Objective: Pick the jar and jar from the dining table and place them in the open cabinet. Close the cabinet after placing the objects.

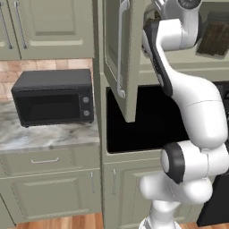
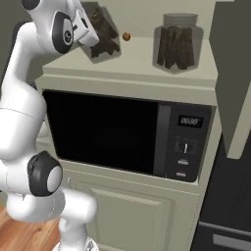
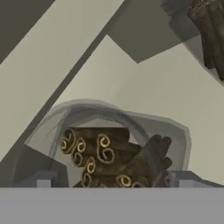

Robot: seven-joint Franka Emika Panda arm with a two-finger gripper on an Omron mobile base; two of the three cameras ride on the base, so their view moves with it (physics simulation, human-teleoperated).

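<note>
Two clear jars of brown sticks are on the shelf of the open cabinet (image 2: 132, 66). One jar (image 2: 179, 41) stands upright at the right. The other jar (image 2: 104, 32) leans at the left, right at my gripper (image 2: 84, 27). In the hand view this jar (image 3: 109, 153) lies between the fingertips (image 3: 43, 179), which stand wide apart on either side of it, so the gripper (image 3: 113, 181) is open. The upright jar (image 3: 210, 30) shows at the hand view's top right corner. The cabinet door (image 1: 120, 53) hangs open to the left of my arm, and a jar (image 1: 214, 38) shows past the arm. The dining table is out of view.
A built-in black microwave (image 2: 122, 132) sits directly under the cabinet shelf. A second black microwave (image 1: 53, 96) stands on the marble counter (image 1: 44, 134) to the left. A small brown ball (image 2: 126, 36) lies on the shelf between the jars. Green drawers and doors (image 1: 49, 188) are below.
</note>
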